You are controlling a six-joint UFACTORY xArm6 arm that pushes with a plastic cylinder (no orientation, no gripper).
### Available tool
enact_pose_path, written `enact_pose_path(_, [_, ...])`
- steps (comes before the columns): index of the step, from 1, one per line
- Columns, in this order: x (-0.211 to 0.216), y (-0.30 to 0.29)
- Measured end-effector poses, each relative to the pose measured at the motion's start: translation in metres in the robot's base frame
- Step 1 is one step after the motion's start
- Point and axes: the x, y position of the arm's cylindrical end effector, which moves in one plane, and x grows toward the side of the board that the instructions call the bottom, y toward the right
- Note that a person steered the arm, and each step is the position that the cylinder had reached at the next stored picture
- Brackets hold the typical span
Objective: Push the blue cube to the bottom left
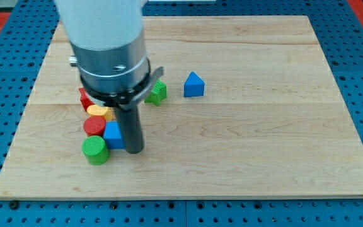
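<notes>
My tip [134,150] is standing just at the right side of the blue cube [113,135], seeming to touch it. The cube is lying on the counter [263,139] in its left part, just right of the red cylinder [94,126] and green cylinder [95,151]. The tool is one plain rod, pinching nothing. No readable writing is showing.

blue pegboard [5,38] under wooden board [263,126]

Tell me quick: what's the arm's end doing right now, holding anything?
No claw here: my tip is a bare rod holding nothing, sitting against the right side of the blue cube.
</notes>
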Motion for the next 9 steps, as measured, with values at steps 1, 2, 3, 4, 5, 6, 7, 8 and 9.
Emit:
enact_pose_path(1, [0.000,-0.035])
enact_pose_path(2, [-0.046,0.004])
enact_pose_path(3, [-0.075,-0.026])
enact_pose_path(4, [-0.097,-0.041])
enact_pose_path(5, [-0.119,-0.024])
enact_pose_path(6, [-0.140,0.002])
enact_pose_path(7, [-0.161,0.013])
enact_pose_path(8, [-0.178,-0.023])
enact_pose_path(9, [-0.164,-0.054])
